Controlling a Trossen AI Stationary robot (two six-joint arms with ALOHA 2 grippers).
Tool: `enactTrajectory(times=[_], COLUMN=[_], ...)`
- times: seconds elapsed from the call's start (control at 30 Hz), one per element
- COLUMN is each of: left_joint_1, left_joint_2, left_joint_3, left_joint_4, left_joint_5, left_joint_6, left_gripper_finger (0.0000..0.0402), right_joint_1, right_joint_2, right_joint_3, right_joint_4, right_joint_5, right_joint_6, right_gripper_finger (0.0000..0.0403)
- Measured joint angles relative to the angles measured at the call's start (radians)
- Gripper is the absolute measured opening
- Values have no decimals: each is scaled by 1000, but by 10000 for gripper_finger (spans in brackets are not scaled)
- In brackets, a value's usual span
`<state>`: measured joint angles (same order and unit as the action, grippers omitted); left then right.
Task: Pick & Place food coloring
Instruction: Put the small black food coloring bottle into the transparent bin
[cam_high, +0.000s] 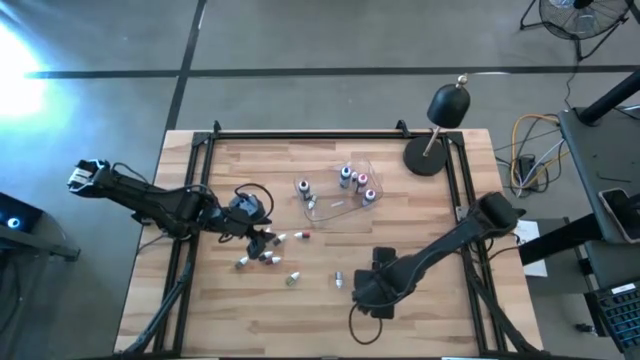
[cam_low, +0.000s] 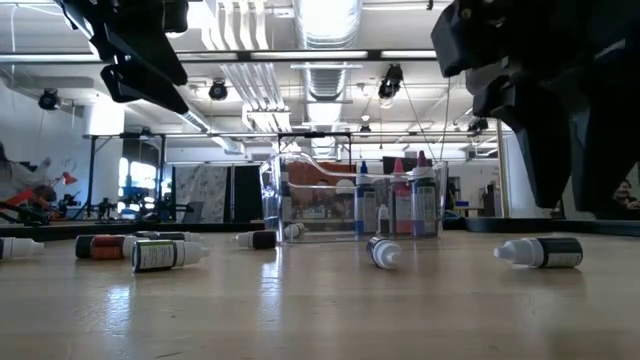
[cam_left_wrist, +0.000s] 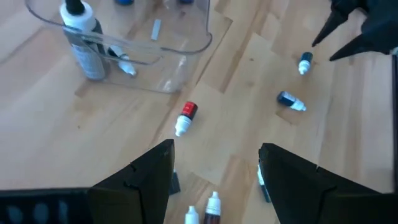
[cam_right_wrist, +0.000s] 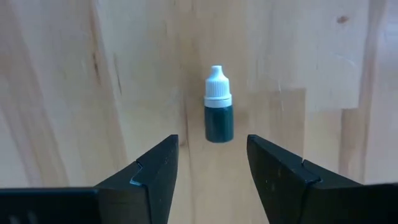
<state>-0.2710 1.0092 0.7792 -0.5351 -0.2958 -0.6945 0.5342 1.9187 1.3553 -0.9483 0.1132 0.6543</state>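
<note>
We see the right end effector (cam_right_wrist: 208, 171) spread open, low over the table (cam_right_wrist: 62, 93), empty. A dark bottle (cam_right_wrist: 219, 106) lies flat just ahead of its fingers (cam_right_wrist: 152, 177), centred on the gap, not touched. Its long axis runs along the end effector's reach, white cap pointing away from the fingers. In the high view that bottle (cam_high: 339, 280) is hidden beneath the right end effector (cam_high: 362, 287), front-centre of the table.

Left end effector (cam_left_wrist: 214, 171) also spread, empty, hovering over the loose cluster (cam_high: 268, 250) at left-centre. A red-labelled bottle (cam_left_wrist: 185, 118) lies ahead of it, white cap toward the fingers, axis slightly slanted. Two blue-dark bottles (cam_left_wrist: 292, 101) lie farther out, both flat, axes differing.

Clear tub (cam_high: 345, 195) at the back-centre holds several bottles (cam_high: 356, 180) standing upright; low view shows the same (cam_low: 405, 195). One more bottle (cam_high: 302, 187) stands at the tub's left edge.
</note>
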Motion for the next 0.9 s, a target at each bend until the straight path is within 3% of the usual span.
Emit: enactTrajectory(times=[0.3,0.73,0.9], left_joint_1=[1,1,1], left_joint_2=[0,0,0], left_joint_3=[0,0,0], left_joint_4=[4,23,34], left_joint_5=[-28,-48,-55], left_joint_6=[-21,-77,-94], left_gripper_finger=[209,209,209], right_joint_1=[-15,-33,-35], right_joint_2=[-7,26,27], right_joint_3=[-107,-128,-126], right_joint_4=[181,217,222], right_joint_5=[-4,6,-6], right_joint_6=[-44,-68,-68], right_gripper_finger=[185,183,156])
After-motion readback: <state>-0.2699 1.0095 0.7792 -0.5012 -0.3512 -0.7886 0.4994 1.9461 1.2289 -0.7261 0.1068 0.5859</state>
